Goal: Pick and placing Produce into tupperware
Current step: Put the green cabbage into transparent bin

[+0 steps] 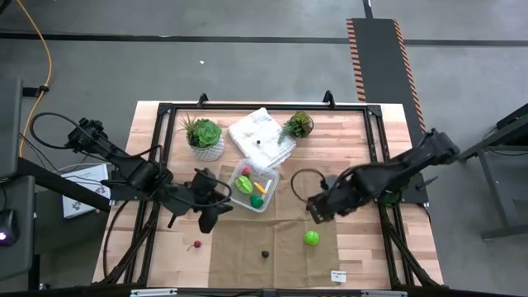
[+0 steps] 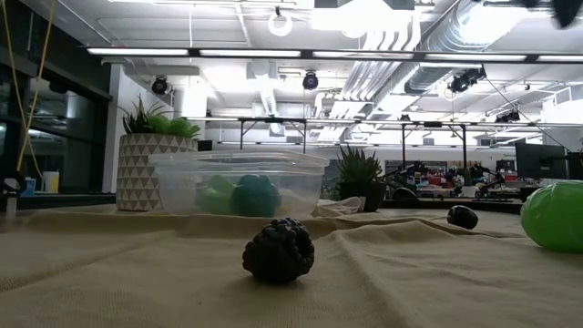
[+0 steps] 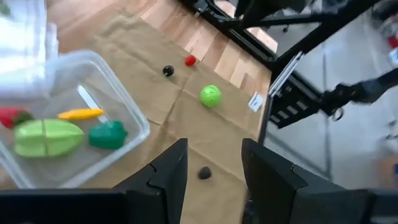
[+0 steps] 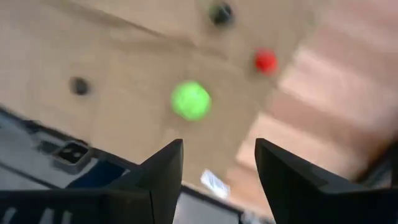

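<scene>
The clear tupperware [image 1: 254,186] stands on the tan cloth and holds green, yellow-orange, red and dark green toy produce [image 3: 50,135]. Loose on the cloth lie a bright green ball [image 1: 311,238], a dark brown piece [image 1: 266,254] and a small red piece [image 1: 196,245]. A second dark piece [image 3: 204,173] shows just ahead of the left fingers. My left gripper [image 1: 216,216] is open and empty beside the container's left side. My right gripper [image 1: 316,213] is open and empty above the cloth, just far of the green ball [image 4: 191,101].
Two potted plants [image 1: 205,138] [image 1: 298,125] and a white wrinkly bag [image 1: 262,136] stand behind the container at the far side. A black frame rail [image 1: 373,148] borders the table. A small label card [image 1: 338,276] lies near the front edge.
</scene>
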